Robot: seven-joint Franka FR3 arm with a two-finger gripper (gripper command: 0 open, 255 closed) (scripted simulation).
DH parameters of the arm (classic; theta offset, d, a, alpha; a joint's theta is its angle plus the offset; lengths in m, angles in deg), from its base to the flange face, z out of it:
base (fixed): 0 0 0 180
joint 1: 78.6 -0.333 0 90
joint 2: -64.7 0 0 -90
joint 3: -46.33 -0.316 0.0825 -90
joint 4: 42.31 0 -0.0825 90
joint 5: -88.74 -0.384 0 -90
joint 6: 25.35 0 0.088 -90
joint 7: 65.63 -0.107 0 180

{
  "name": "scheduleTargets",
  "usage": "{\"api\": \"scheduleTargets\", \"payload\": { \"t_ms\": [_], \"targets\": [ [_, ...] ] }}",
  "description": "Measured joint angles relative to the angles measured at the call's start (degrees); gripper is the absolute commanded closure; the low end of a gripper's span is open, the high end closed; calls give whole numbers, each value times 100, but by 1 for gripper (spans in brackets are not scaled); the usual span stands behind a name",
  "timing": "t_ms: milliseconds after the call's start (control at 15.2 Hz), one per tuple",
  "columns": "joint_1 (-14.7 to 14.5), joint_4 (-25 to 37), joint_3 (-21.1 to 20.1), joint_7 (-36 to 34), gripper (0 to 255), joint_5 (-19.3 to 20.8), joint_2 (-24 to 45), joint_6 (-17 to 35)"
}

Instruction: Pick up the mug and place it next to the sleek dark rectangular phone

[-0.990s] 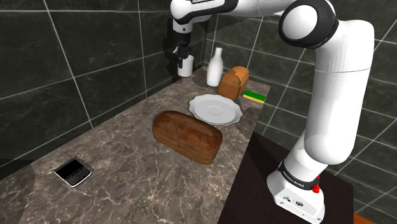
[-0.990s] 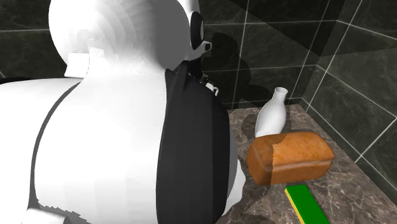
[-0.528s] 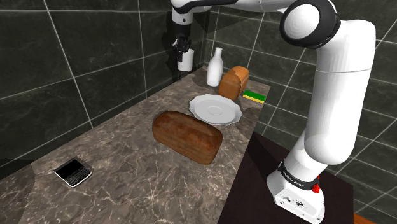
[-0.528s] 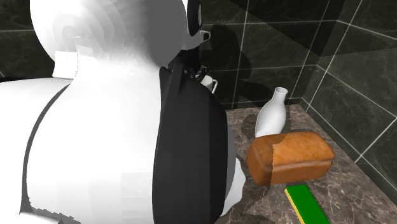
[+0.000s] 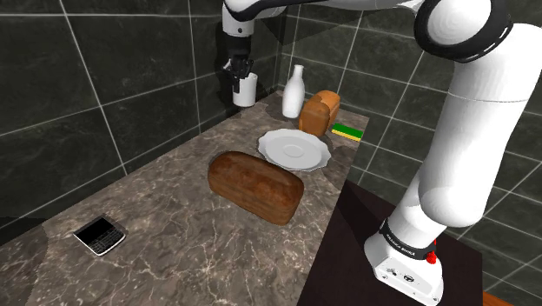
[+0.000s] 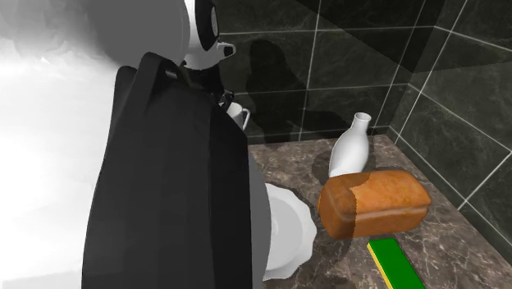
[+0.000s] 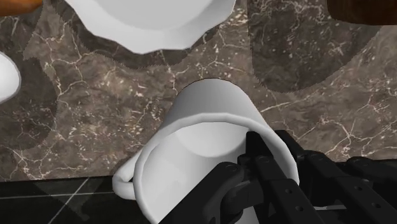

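My gripper (image 5: 237, 76) is shut on the rim of a white mug (image 5: 246, 90) and holds it upright just above the far end of the marble counter (image 5: 165, 209), near the tiled wall. In the wrist view the black fingers (image 7: 275, 151) pinch the wall of the mug (image 7: 203, 124), one inside and one outside, with the handle on the far side from them. The mug (image 6: 238, 115) peeks out past the arm in the second exterior view. The dark rectangular phone (image 5: 99, 234) lies flat at the counter's near end, at the shoulder view's lower left.
A large brown loaf (image 5: 256, 184) lies mid-counter between mug and phone. A white scalloped plate (image 5: 295, 149), a white bottle (image 5: 294, 91), a smaller loaf (image 5: 320, 110) and a green-yellow sponge (image 5: 349, 131) crowd the far end. Dark tiled walls close the back and left.
The gripper has lifted the mug off the counter and carried it slightly toward the shoulder view's left. The arm's upper links have swung, now covering more of the second exterior view.
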Motion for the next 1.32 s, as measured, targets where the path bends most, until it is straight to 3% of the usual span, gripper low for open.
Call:
{"api": "scheduleTargets", "payload": {
  "t_ms": [594,1320],
  "targets": [
    [-619,-851,-449,-1092,255,34,-647,129],
    [-1408,-947,-1099,-2536,255,87,-738,26]
  ]
}}
